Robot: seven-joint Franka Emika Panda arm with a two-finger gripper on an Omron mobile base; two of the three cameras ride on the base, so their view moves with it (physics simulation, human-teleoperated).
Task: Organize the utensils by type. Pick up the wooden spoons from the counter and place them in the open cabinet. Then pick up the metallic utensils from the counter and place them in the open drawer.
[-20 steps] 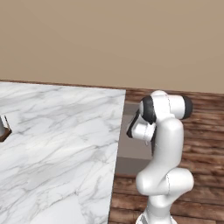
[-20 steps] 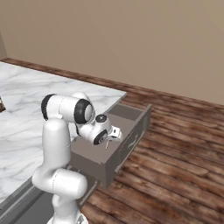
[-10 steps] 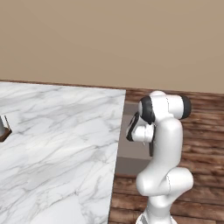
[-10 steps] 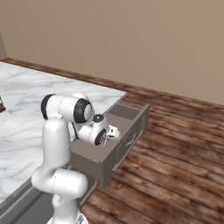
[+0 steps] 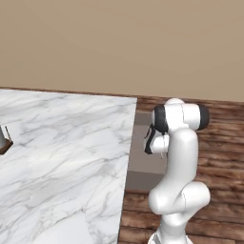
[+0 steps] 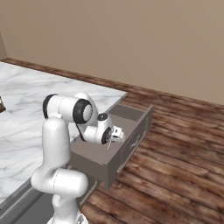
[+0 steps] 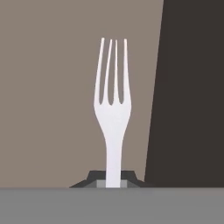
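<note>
Silvery-white fork, grey-brown drawer

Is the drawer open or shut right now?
Open. The drawer is pulled out from under the counter, its flat grey-brown inside exposed, and the gripper holds a fork over it.

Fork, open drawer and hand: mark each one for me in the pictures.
fork (image 7: 112, 109): hand view, on the neck just below its tines.
open drawer (image 6: 131, 114): right base view, on its bare grey-brown floor.
hand (image 6: 117, 134): right base view, at its fingertips above the drawer.
</note>
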